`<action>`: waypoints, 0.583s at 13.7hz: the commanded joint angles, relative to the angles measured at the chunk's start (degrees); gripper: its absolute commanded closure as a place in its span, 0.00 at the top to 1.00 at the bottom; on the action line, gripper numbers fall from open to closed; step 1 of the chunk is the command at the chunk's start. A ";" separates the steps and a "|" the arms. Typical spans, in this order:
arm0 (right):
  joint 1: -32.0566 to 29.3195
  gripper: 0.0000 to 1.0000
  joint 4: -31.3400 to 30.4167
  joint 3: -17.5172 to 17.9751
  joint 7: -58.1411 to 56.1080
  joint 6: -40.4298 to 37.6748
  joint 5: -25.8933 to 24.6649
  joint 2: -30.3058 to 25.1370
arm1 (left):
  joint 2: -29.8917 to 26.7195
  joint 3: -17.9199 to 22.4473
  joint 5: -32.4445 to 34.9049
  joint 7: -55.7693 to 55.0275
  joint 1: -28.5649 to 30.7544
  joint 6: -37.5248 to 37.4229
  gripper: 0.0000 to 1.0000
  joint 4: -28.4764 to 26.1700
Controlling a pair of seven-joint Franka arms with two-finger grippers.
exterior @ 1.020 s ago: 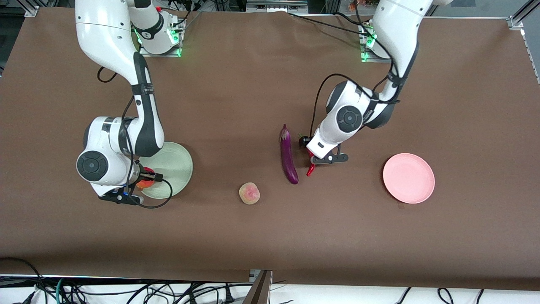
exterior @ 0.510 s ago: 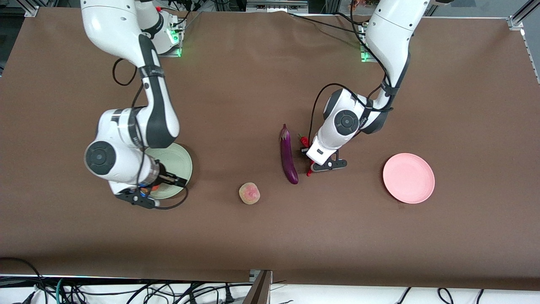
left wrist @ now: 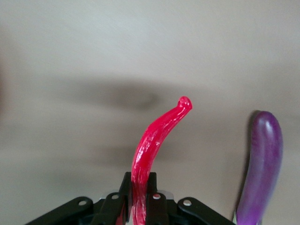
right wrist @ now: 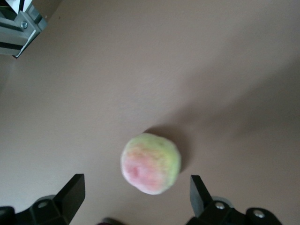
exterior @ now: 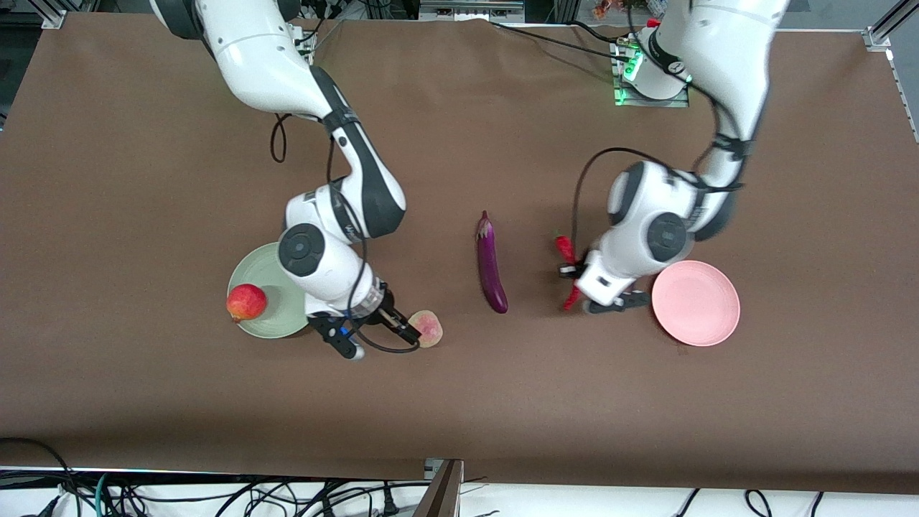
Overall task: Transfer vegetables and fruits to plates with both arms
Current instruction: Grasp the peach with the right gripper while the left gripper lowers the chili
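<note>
My left gripper [exterior: 573,275] is shut on the red chili pepper [exterior: 564,248] and holds it over the table between the purple eggplant [exterior: 492,267] and the pink plate [exterior: 695,302]. The left wrist view shows the chili [left wrist: 157,136] pinched between the fingers, with the eggplant [left wrist: 262,164] beside it. My right gripper [exterior: 391,332] is open and well above the table near the peach [exterior: 431,328]. In the right wrist view the peach [right wrist: 151,162] lies between the spread fingers [right wrist: 72,192]. The round red fruit [exterior: 246,302] sits on the green plate [exterior: 269,273], at its rim.
The eggplant lies on the brown table mat near the middle. The pink plate holds nothing. Cables hang along the table's front edge [exterior: 215,495].
My right gripper moved away from the red fruit on the green plate and swung over to the peach. My left gripper lifted the chili and carried it toward the pink plate.
</note>
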 commanded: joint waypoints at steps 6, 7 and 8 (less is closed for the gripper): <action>0.52 0.99 2.71 1.46 3.96 9.21 0.99 7.68 | 4.16 -0.47 11.31 21.04 16.78 -6.67 0.00 6.50; 0.69 0.99 2.45 1.55 3.96 9.75 0.99 8.21 | 5.12 -0.29 12.27 21.05 18.27 -5.01 0.00 6.23; 0.87 0.99 2.36 1.99 3.96 9.75 0.99 8.39 | 5.92 -0.38 13.15 21.22 19.93 -3.16 0.00 5.62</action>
